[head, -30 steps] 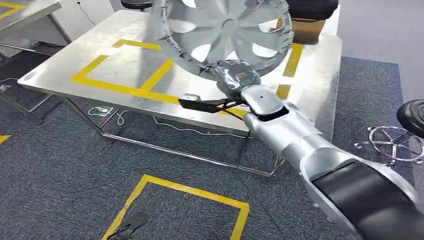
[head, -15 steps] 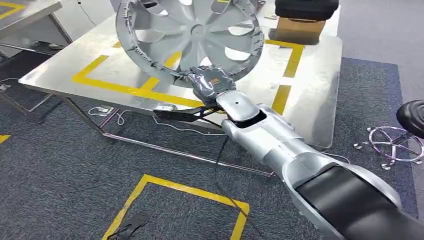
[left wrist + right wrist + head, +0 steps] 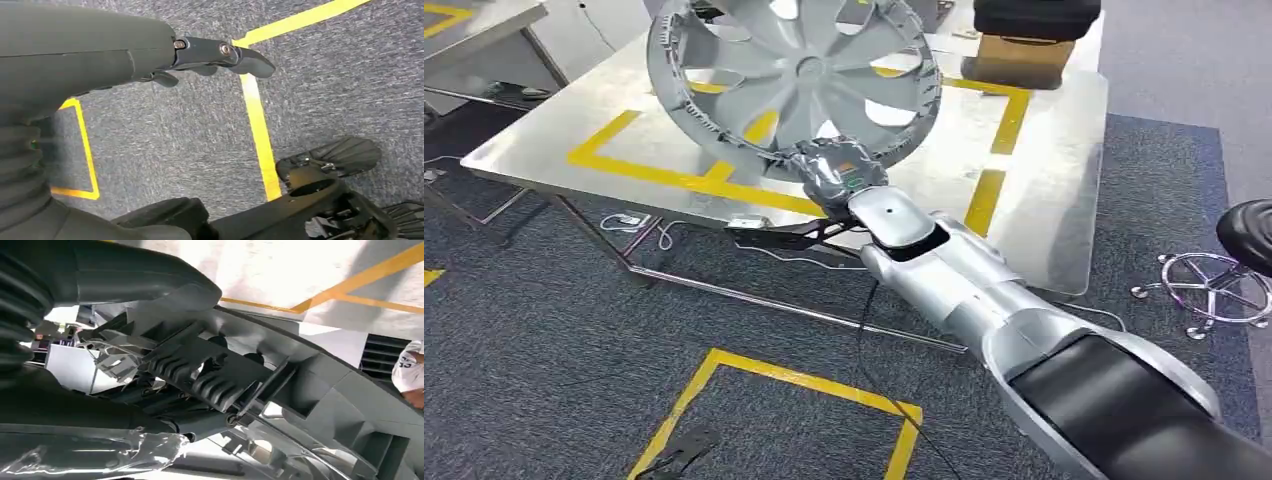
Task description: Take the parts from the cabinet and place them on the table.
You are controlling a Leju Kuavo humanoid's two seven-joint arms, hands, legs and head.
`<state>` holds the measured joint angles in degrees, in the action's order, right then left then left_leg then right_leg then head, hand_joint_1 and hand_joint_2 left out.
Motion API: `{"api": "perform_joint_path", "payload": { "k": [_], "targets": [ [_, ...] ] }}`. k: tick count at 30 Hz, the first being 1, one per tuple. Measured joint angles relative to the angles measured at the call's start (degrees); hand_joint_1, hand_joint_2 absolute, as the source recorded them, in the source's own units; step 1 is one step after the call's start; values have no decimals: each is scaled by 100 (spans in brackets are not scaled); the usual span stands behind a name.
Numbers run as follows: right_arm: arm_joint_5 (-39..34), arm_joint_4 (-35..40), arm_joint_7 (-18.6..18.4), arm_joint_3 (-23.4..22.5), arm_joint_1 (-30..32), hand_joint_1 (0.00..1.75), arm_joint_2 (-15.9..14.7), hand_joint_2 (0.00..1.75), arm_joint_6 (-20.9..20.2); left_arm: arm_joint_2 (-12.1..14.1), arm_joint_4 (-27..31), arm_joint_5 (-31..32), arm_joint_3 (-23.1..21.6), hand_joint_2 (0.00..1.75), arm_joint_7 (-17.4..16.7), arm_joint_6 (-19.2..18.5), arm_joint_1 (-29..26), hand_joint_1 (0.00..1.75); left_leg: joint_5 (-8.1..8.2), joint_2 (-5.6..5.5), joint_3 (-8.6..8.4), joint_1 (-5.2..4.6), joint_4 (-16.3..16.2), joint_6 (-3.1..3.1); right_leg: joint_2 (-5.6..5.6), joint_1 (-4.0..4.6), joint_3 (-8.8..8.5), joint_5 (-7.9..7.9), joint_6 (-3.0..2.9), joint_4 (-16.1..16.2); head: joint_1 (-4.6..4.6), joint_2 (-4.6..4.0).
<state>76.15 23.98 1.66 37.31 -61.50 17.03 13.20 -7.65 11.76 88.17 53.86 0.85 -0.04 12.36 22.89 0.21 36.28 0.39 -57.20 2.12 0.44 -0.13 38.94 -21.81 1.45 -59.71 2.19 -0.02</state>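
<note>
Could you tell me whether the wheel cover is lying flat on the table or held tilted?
Tilted: the right hand grips the wheel cover by its lower rim above the table.

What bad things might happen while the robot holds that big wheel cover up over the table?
The right hand grips the silver wheel cover only at its lower rim, tilted above the metal table, so it might slip or swing. Farther back sits a cardboard box; a wide swing could perhaps bump it.
</note>
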Motion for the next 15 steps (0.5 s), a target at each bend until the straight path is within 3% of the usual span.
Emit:
{"api": "perform_joint_path", "payload": {
  "k": [15],
  "targets": [
    [2,0,-18,50,24,175,77,175,-50,24,0,-7,9,175,-4,2,-18,0,-1,0,1,0,0,1,0,0,1,1,0,0,0,0]
  ]
}}
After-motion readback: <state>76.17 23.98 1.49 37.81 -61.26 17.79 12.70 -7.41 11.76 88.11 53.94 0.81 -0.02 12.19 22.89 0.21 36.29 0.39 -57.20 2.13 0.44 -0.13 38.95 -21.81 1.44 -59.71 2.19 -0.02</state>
